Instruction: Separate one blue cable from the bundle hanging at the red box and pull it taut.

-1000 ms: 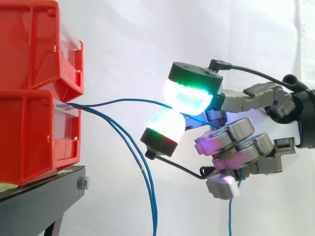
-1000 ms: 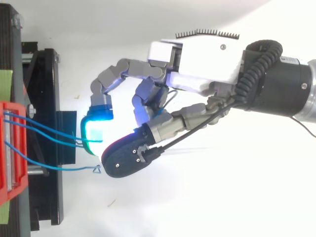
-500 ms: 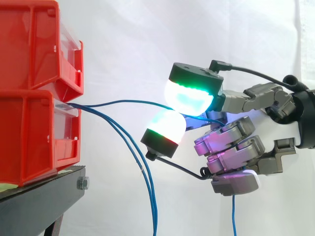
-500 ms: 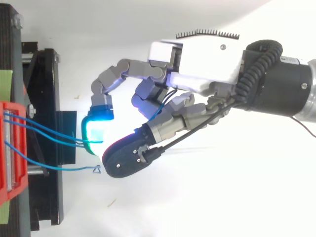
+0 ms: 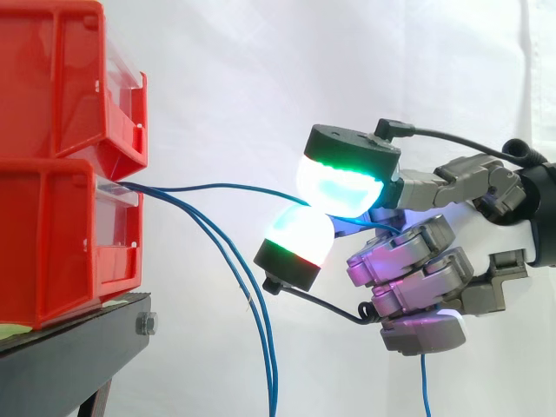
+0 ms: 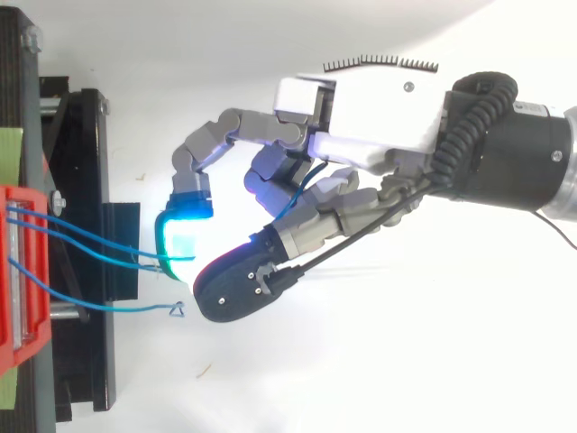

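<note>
I see the robot hand point(image 5: 413, 265) to the right of the stacked red plastic bins point(image 5: 61, 165), pinching one thin blue cable point(image 5: 217, 185) between two glowing fingertip pads point(image 5: 343, 187) (its other fingers are curled in). That cable runs nearly level from the bins' lower front to the pinch, while the other blue strands point(image 5: 252, 304) droop away from the bins beneath it.

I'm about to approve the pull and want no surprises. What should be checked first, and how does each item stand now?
1. One blue cable pinched between pads of the hand: ok.
2. The other two cables hang free of the hand: ok.
3. Held cable taut: not ok, it bows slightly.
4. Cable's anchoring inside the red box: cannot tell.
</note>
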Controlling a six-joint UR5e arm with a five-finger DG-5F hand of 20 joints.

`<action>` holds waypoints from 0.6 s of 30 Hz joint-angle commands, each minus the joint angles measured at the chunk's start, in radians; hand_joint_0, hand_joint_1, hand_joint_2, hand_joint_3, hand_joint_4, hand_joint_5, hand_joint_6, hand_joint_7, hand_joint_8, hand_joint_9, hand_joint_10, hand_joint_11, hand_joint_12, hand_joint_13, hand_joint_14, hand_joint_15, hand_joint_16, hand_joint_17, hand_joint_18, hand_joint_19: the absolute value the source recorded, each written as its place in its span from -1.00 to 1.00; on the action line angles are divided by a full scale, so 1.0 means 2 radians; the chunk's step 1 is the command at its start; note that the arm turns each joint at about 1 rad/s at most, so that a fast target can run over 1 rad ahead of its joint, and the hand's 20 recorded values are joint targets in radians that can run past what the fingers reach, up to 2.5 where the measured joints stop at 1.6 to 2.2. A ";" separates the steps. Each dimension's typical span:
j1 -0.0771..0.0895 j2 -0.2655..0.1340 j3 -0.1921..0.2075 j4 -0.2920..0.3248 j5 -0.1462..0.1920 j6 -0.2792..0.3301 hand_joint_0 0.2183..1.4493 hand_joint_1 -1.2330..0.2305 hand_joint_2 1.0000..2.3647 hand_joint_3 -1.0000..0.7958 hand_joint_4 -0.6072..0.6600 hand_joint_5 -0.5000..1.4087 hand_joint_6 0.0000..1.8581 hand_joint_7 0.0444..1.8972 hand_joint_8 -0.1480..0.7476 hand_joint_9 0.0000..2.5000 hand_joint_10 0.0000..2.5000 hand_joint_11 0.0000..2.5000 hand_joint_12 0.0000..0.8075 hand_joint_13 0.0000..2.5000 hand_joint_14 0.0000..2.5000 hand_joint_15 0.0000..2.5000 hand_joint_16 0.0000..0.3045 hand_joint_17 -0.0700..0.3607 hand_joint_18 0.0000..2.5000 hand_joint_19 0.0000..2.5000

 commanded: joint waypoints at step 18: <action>0.001 0.000 0.000 -0.007 0.007 0.001 -0.34 -0.17 -1.00 -0.44 -0.02 -0.67 -0.05 0.03 -0.05 -0.25 0.48 0.05 -0.21 -0.14 0.56 0.16 -0.77 -0.31 -0.01 0.02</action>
